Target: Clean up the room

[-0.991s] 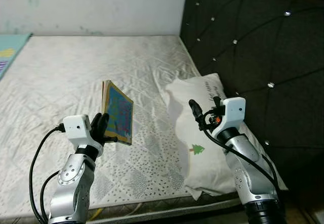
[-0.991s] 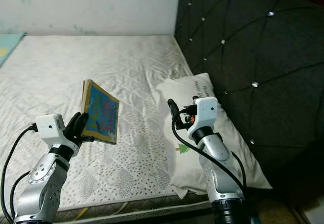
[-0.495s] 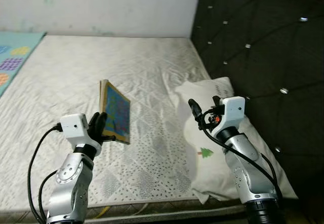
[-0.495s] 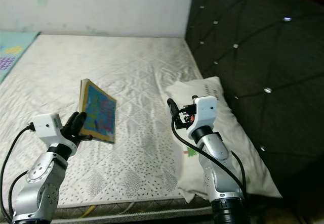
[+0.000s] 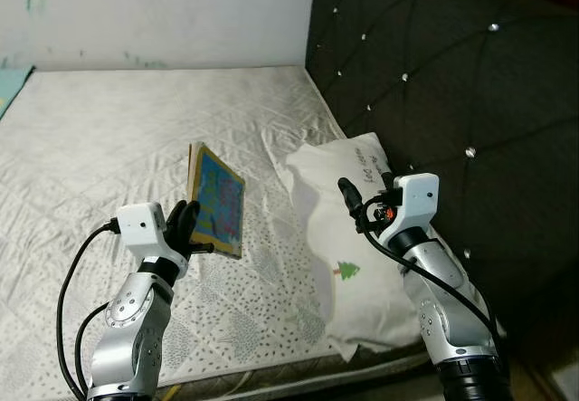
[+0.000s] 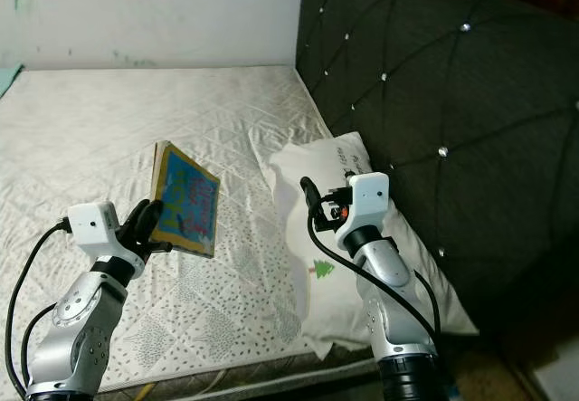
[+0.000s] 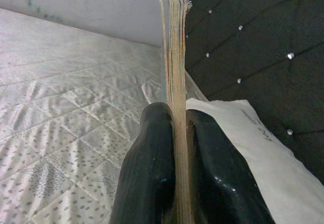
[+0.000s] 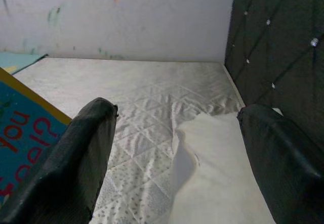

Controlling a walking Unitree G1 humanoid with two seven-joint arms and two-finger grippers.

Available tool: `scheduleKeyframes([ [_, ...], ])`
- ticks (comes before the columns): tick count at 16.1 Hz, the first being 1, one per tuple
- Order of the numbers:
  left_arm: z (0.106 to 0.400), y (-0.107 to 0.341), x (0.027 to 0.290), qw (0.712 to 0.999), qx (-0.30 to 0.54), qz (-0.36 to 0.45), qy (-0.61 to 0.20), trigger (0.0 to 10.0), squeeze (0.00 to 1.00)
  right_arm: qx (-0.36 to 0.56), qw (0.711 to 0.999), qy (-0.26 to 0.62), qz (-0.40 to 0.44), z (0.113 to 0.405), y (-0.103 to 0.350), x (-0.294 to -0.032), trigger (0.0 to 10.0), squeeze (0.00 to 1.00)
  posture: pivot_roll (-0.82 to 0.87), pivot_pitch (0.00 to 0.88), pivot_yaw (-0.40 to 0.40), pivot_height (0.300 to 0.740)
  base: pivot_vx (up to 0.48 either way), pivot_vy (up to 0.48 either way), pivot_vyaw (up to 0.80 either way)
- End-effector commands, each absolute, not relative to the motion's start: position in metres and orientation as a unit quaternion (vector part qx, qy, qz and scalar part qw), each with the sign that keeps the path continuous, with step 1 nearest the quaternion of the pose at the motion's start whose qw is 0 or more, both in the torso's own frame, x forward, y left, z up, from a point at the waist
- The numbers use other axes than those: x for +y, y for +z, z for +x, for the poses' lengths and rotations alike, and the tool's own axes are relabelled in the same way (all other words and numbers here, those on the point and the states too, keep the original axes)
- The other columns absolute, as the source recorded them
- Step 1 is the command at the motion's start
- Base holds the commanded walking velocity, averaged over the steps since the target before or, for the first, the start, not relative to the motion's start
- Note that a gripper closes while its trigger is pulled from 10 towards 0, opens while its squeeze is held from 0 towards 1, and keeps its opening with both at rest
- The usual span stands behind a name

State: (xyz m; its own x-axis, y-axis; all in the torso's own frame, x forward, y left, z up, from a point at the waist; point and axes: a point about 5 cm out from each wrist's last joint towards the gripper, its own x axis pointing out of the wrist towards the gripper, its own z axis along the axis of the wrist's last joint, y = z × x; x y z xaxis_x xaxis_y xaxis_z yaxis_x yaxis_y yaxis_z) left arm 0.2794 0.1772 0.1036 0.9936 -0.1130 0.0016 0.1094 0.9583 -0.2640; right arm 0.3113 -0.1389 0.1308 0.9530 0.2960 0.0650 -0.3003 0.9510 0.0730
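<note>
My left gripper (image 5: 187,226) is shut on a thin book (image 5: 216,199) with a colourful blue cover and yellow edge, held upright above the white mattress (image 5: 109,147). In the left wrist view the book's page edge (image 7: 175,72) stands clamped between the two black fingers (image 7: 149,168). My right gripper (image 5: 346,195) hovers open over a white pillow (image 5: 348,238) with a small green tree print; nothing is between its fingers (image 8: 76,163). The book's cover (image 8: 23,143) shows at the side of the right wrist view.
A dark tufted headboard (image 5: 434,75) rises on the right behind the pillow. A pale wall (image 5: 154,12) runs along the far side of the mattress. The mattress's front edge (image 5: 244,374) is near my arms.
The whole view has swung to the right, so the camera moved. Both grippers hold the same pose; the book stays in the left gripper.
</note>
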Motion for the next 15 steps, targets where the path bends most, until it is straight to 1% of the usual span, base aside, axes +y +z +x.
scheduleKeyframes([
  [1,0.282,0.113,0.176,0.989,-0.013,-0.133,-0.062,10.0,0.0,-0.035,0.988,0.144,0.04,0.315,0.136,-0.141,10.0,0.0,-0.07,0.0,-0.035,0.74,0.0,-0.356,0.0],
  [2,0.282,0.114,0.176,0.987,-0.018,-0.149,-0.059,10.0,0.0,-0.037,0.988,0.145,0.039,0.315,0.136,-0.141,10.0,0.0,-0.07,0.0,-0.035,0.74,0.0,0.0,0.0],
  [9,0.281,0.112,0.176,0.987,-0.012,-0.149,-0.058,10.0,0.0,-0.036,0.988,0.146,0.038,0.314,0.136,-0.142,10.0,0.0,-0.08,0.0,-0.035,0.74,0.0,0.0,0.0],
  [10,0.279,0.11,0.178,0.986,-0.007,-0.161,-0.05,10.0,0.0,-0.03,0.988,0.145,0.037,0.313,0.135,-0.143,10.0,0.0,-0.08,0.0,-0.037,0.74,0.0,0.0,0.0],
  [12,0.274,0.105,0.179,0.977,0.013,-0.209,-0.04,10.0,0.0,-0.013,0.987,0.152,0.041,0.307,0.129,-0.141,10.0,0.0,-0.08,0.0,-0.046,0.74,0.0,0.0,0.0],
  [15,0.267,0.104,0.177,0.97,0.029,-0.239,-0.041,10.0,0.0,-0.008,0.986,0.161,0.042,0.299,0.127,-0.139,10.0,0.0,-0.08,0.008,-0.05,0.74,0.0,0.0,0.0],
])
